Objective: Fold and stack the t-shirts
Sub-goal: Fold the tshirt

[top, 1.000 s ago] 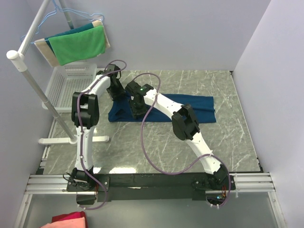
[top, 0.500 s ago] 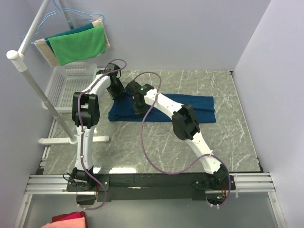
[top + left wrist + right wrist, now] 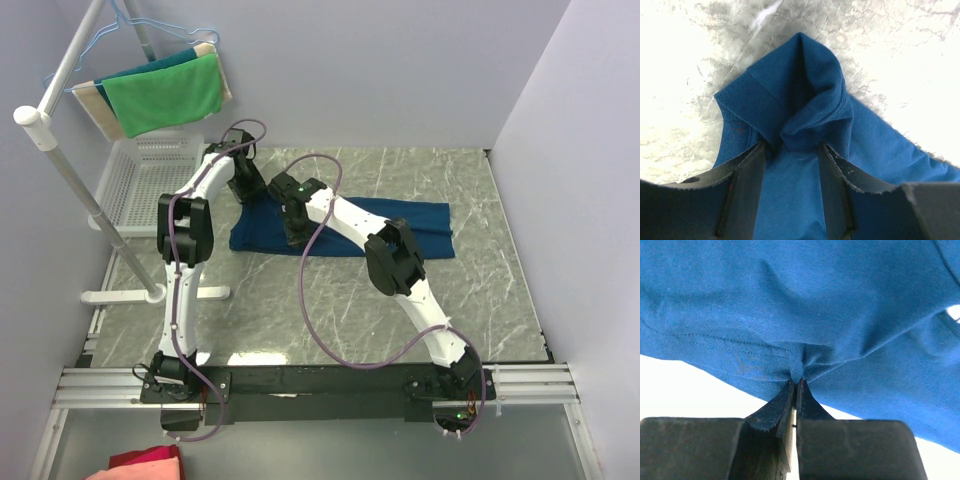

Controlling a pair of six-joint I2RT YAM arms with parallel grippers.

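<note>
Navy cotton is what both arms are on: the t-shirt lies as a long band across the middle of the table, nearer its far edge than its near one, with its left end toward the far-left corner. At that corner stand the rack with the green cloth and the white basket. None of these is part of my job, and the shirt lies apart from them.

My left gripper sits at the shirt's left end, open over a thick ridge of fabric with a ribbed band. The cloth tents up between the fingers, which I read as that end lying rumpled on the table. Just to its right, my right gripper is clenched on a thin pinch of the stitched hem, with puckers running into the jaws.

I judge the right gripper's hold, the only one on the shirt, is meant to straighten it out on the table. The shirt's right end lies flat near the table's right side, held by nothing. I see only this one shirt on the table, so stacking is not yet begun.
</note>
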